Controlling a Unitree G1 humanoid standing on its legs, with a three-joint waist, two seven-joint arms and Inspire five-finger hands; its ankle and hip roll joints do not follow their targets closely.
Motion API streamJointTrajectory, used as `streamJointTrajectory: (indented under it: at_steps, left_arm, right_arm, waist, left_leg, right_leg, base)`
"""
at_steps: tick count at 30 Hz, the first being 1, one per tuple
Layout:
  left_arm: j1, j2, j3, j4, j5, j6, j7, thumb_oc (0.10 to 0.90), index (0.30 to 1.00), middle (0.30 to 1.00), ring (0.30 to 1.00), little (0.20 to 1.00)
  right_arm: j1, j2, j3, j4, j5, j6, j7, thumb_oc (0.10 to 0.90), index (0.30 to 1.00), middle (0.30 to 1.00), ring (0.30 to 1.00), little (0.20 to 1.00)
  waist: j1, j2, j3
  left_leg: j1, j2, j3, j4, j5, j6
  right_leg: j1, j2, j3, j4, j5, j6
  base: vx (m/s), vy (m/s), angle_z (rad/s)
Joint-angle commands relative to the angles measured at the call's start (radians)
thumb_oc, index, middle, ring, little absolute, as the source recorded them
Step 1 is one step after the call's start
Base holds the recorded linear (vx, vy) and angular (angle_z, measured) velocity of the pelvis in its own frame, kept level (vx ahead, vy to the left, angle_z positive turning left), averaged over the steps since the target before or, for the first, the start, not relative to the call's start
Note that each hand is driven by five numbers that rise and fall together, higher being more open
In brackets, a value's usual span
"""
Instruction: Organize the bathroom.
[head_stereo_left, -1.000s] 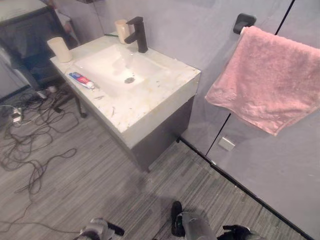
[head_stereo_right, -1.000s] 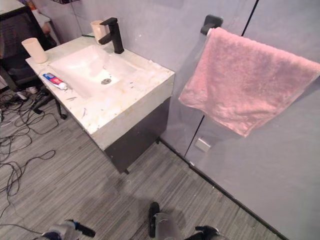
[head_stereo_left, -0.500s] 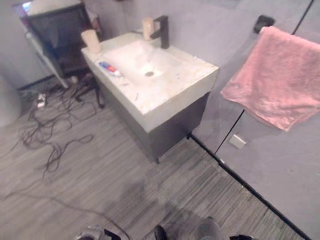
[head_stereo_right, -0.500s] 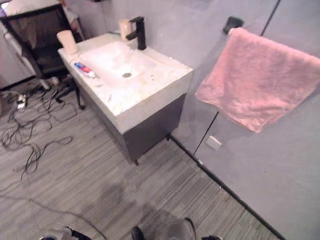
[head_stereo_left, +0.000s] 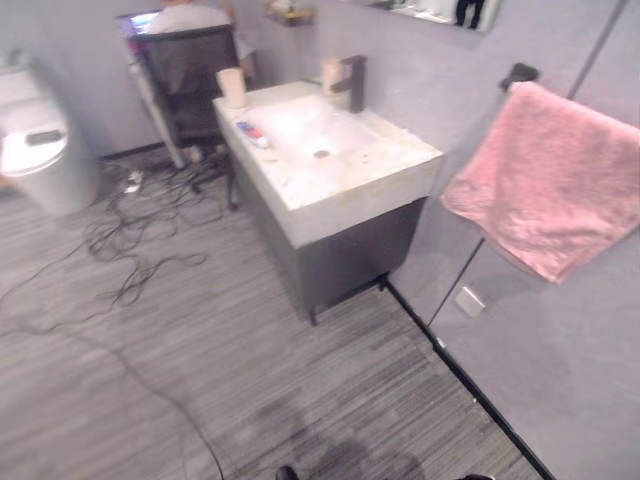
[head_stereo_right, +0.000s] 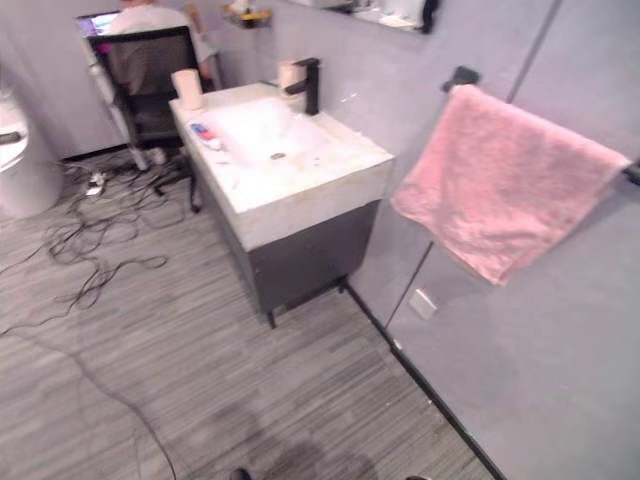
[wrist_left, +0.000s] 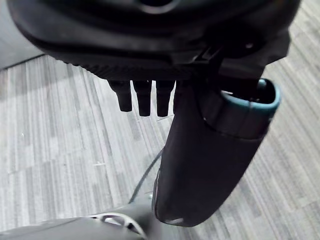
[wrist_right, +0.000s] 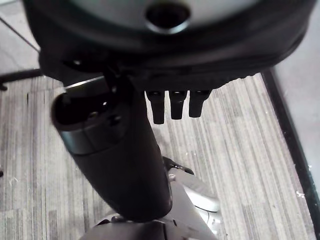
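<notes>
The pink towel (head_stereo_left: 545, 180) hangs on the wall at three o'clock, right of the sink table (head_stereo_left: 330, 165). It looks soft and floppy; grab its edge. Left robot hand (wrist_left: 150, 97) and right robot hand (wrist_right: 172, 105) hang relaxed, empty.

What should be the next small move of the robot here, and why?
Probably a step toward the sink counter. The toothpaste tube lies loose beside the basin, near a cup, and bare floor separates the robot from them. The left hand and the right hand hang over the floor with straight fingers, holding nothing.
</notes>
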Motion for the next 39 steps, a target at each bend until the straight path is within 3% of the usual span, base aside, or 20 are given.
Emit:
streamJointTrajectory:
  at_steps: [1, 4, 6, 8, 10, 12, 14, 19, 25, 27, 29, 31, 32, 33, 34, 35, 36, 37, 39]
  left_arm:
    - [-0.002, 0.046, 0.019, 0.029, -0.046, 0.003, 0.045, 0.8, 0.9, 0.9, 0.9, 0.9]
    - [0.022, 0.051, 0.05, 0.046, -0.071, -0.006, 0.05, 0.8, 0.9, 0.9, 0.9, 0.9]
    - [0.024, 0.052, 0.064, 0.053, -0.056, -0.004, 0.055, 0.8, 0.9, 0.9, 0.9, 0.9]
    - [0.017, 0.048, 0.062, 0.055, -0.05, 0.004, 0.054, 0.8, 0.9, 0.9, 0.9, 0.9]
    - [0.006, 0.034, 0.051, 0.066, -0.04, 0.0, 0.041, 0.8, 0.9, 0.9, 0.9, 0.9]
    - [-0.025, 0.021, 0.009, 0.061, -0.005, 0.015, 0.014, 0.8, 0.9, 0.9, 0.9, 0.9]
    - [-0.026, 0.021, -0.004, 0.056, -0.008, 0.018, 0.014, 0.8, 0.9, 0.9, 0.9, 0.9]
    - [-0.035, 0.039, -0.01, 0.026, -0.075, 0.012, 0.062, 0.8, 0.9, 0.9, 0.9, 0.9]
    - [-0.024, 0.089, 0.022, 0.021, -0.096, -0.019, 0.065, 0.8, 0.9, 0.9, 0.9, 0.9]
    - [-0.001, 0.113, 0.022, 0.019, -0.057, -0.044, 0.046, 0.8, 0.9, 0.9, 0.9, 0.9]
    - [0.002, 0.12, 0.02, 0.019, -0.031, -0.046, 0.035, 0.8, 0.9, 0.9, 0.9, 0.9]
    - [-0.021, 0.121, 0.015, 0.013, 0.013, -0.03, 0.028, 0.8, 0.9, 0.9, 0.9, 0.9]
    - [-0.024, 0.12, 0.015, 0.012, 0.022, -0.03, 0.026, 0.8, 0.9, 0.9, 0.9, 0.9]
    - [-0.042, 0.107, 0.022, 0.009, 0.053, -0.023, 0.025, 0.8, 0.9, 0.9, 0.9, 0.9]
    - [-0.044, 0.104, 0.022, 0.006, 0.06, -0.02, 0.025, 0.8, 0.9, 0.9, 0.9, 0.9]
    - [-0.048, 0.098, 0.017, -0.008, 0.06, -0.006, 0.043, 0.8, 0.9, 0.9, 0.9, 0.9]
    - [-0.048, 0.097, 0.016, -0.01, 0.057, -0.004, 0.047, 0.8, 0.9, 0.9, 0.9, 0.9]
    - [-0.062, 0.092, 0.015, -0.018, 0.019, 0.007, 0.081, 0.8, 0.9, 0.9, 0.9, 0.9]
    - [-0.072, 0.084, 0.018, -0.014, 0.009, 0.01, 0.093, 0.8, 0.9, 0.9, 0.9, 0.9]
  right_arm:
    - [-0.065, 0.015, -0.008, -0.003, 0.006, 0.009, -0.003, 0.8, 0.9, 0.9, 0.9, 0.9]
    - [-0.049, -0.002, -0.023, -0.006, 0.011, 0.011, 0.003, 0.8, 0.9, 0.9, 0.9, 0.9]
    - [-0.035, -0.011, -0.027, -0.02, 0.035, 0.026, -0.004, 0.8, 0.9, 0.9, 0.9, 0.9]
    - [-0.03, -0.02, -0.031, -0.029, 0.044, 0.045, -0.012, 0.8, 0.9, 0.9, 0.9, 0.9]
    - [-0.03, -0.037, -0.044, -0.035, 0.033, 0.054, -0.015, 0.8, 0.9, 0.9, 0.9, 0.9]
    - [-0.046, -0.063, -0.072, -0.033, 0.04, 0.044, -0.042, 0.8, 0.9, 0.9, 0.9, 0.9]
    - [-0.055, -0.074, -0.082, -0.037, 0.028, 0.035, -0.037, 0.8, 0.9, 0.9, 0.9, 0.9]
    - [-0.074, -0.089, -0.081, -0.06, -0.058, 0.005, -0.005, 0.8, 0.9, 0.9, 0.9, 0.9]
    - [-0.068, -0.076, -0.088, -0.079, -0.069, -0.027, -0.001, 0.8, 0.9, 0.9, 0.9, 0.9]
    - [-0.064, -0.076, -0.092, -0.085, -0.047, -0.028, -0.003, 0.8, 0.9, 0.9, 0.9, 0.9]
    - [-0.07, -0.078, -0.094, -0.075, -0.033, -0.026, -0.001, 0.8, 0.9, 0.9, 0.9, 0.9]
    - [-0.069, -0.086, -0.097, -0.051, 0.015, -0.001, -0.023, 0.8, 0.9, 0.9, 0.9, 0.9]
    - [-0.067, -0.087, -0.098, -0.047, 0.022, 0.001, -0.027, 0.8, 0.9, 0.9, 0.9, 0.9]
    - [-0.057, -0.083, -0.112, -0.019, 0.017, -0.006, -0.033, 0.8, 0.9, 0.9, 0.9, 0.9]
    - [-0.053, -0.082, -0.116, -0.014, 0.013, -0.007, -0.032, 0.8, 0.9, 0.9, 0.9, 0.9]
    - [-0.04, -0.08, -0.13, -0.007, 0.005, -0.004, -0.035, 0.8, 0.9, 0.9, 0.9, 0.9]
    - [-0.038, -0.081, -0.132, -0.007, 0.003, -0.004, -0.034, 0.8, 0.9, 0.9, 0.9, 0.9]
    - [-0.04, -0.088, -0.143, -0.006, -0.029, -0.001, -0.013, 0.8, 0.9, 0.9, 0.9, 0.9]
    - [-0.037, -0.092, -0.154, 0.003, -0.033, -0.005, -0.01, 0.8, 0.9, 0.9, 0.9, 0.9]
  waist:
    - [0.006, -0.016, 0.035]
    - [0.012, -0.044, 0.033]
    - [0.01, -0.041, 0.029]
    - [0.004, -0.032, 0.03]
    - [-0.011, -0.007, 0.036]
    - [-0.044, 0.038, 0.065]
    - [-0.045, 0.042, 0.078]
    - [-0.042, 0.03, 0.125]
    - [-0.002, -0.003, 0.147]
    - [0.026, -0.013, 0.16]
    - [0.022, -0.009, 0.168]
    - [-0.026, -0.018, 0.177]
    - [-0.033, -0.019, 0.178]
    - [-0.063, -0.04, 0.17]
    - [-0.069, -0.042, 0.168]
    - [-0.082, -0.045, 0.161]
    - [-0.083, -0.045, 0.16]
    - [-0.084, -0.034, 0.145]
    - [-0.088, -0.029, 0.132]
  left_leg:
    - [-0.007, 0.045, -0.013, 0.092, -0.107, -0.036]
    - [-0.015, 0.14, -0.095, 0.137, -0.104, -0.065]
    - [-0.016, 0.21, -0.108, 0.104, -0.042, -0.086]
    - [-0.012, 0.238, -0.12, 0.09, -0.022, -0.1]
    - [0.007, 0.224, -0.094, 0.083, -0.04, -0.121]
    - [0.029, 0.198, 0.001, 0.065, -0.05, -0.126]
    - [0.019, 0.171, 0.009, 0.102, -0.082, -0.114]
    - [-0.017, 0.112, 0.042, 0.215, -0.183, -0.065]
    - [-0.062, 0.064, 0.063, 0.278, -0.247, -0.024]
    - [-0.075, 0.046, 0.062, 0.301, -0.283, 0.004]
    - [-0.062, 0.05, 0.067, 0.297, -0.287, 0.009]
    - [-0.005, 0.018, 0.063, 0.283, -0.307, 0.029]
    - [0.002, 0.012, 0.061, 0.281, -0.31, 0.032]
    - [0.039, -0.037, 0.069, 0.264, -0.33, 0.051]
    - [0.049, -0.048, 0.068, 0.257, -0.332, 0.055]
    - [0.07, -0.069, 0.065, 0.248, -0.338, 0.06]
    - [0.071, -0.07, 0.065, 0.248, -0.339, 0.06]
    - [0.08, -0.082, 0.068, 0.222, -0.313, 0.053]
    - [0.075, -0.086, 0.065, 0.245, -0.326, 0.054]
  right_leg:
    - [-0.101, 0.009, 0.058, 0.154, -0.058, 0.015]
    - [-0.103, 0.0, 0.096, 0.172, -0.071, -0.003]
    - [-0.113, 0.007, 0.106, 0.17, -0.068, -0.011]
    - [-0.114, 0.003, 0.11, 0.167, -0.073, -0.01]
    - [-0.113, -0.028, 0.109, 0.167, -0.083, 0.016]
    - [-0.139, -0.083, 0.101, 0.174, -0.061, 0.045]
    - [-0.148, -0.108, 0.117, 0.168, -0.037, 0.059]
    - [-0.16, -0.178, 0.187, 0.122, 0.035, 0.093]
    - [-0.138, -0.255, 0.174, 0.089, 0.126, 0.101]
    - [-0.187, -0.317, 0.161, 0.201, 0.233, 0.094]
    - [-0.215, -0.299, 0.169, 0.242, 0.225, 0.086]
    - [-0.284, -0.196, 0.183, 0.194, 0.19, 0.089]
    - [-0.288, -0.186, 0.181, 0.184, 0.186, 0.091]
    - [-0.328, -0.12, 0.148, 0.118, 0.201, 0.129]
    - [-0.335, -0.104, 0.132, 0.115, 0.2, 0.133]
    - [-0.37, -0.06, 0.071, 0.161, 0.174, 0.128]
    - [-0.375, -0.058, 0.064, 0.172, 0.168, 0.126]
    - [-0.374, -0.017, 0.013, 0.255, 0.094, 0.091]
    - [-0.364, -0.004, 0.022, 0.284, 0.052, 0.073]
  base:
    - [-0.07, 0.029, 0.47]
    - [0.01, 0.051, 0.11]
    - [0.1, 0.125, -0.07]
    - [0.13, 0.269, 0.16]
    - [0.15, 0.435, 0.38]
    - [0.12, 0.579, 0.57]
    - [0.11, 0.404, 0.67]
    - [0.09, 0.326, 0.14]
    - [0.07, 0.211, -0.24]
    - [0.12, 0.202, -0.17]
    - [0.13, 0.129, -0.18]
    - [0.32, 0.152, -0.15]
    - [0.51, 0.232, 0.11]
    - [0.38, 0.17, 0.21]
    - [0.54, 0.217, 0.41]
    - [0.32, 0.105, 0.44]
    - [0.44, 0.147, 0.61]
    - [0.23, 0.077, 0.63]
    - [0.29, 0.004, 0.57]
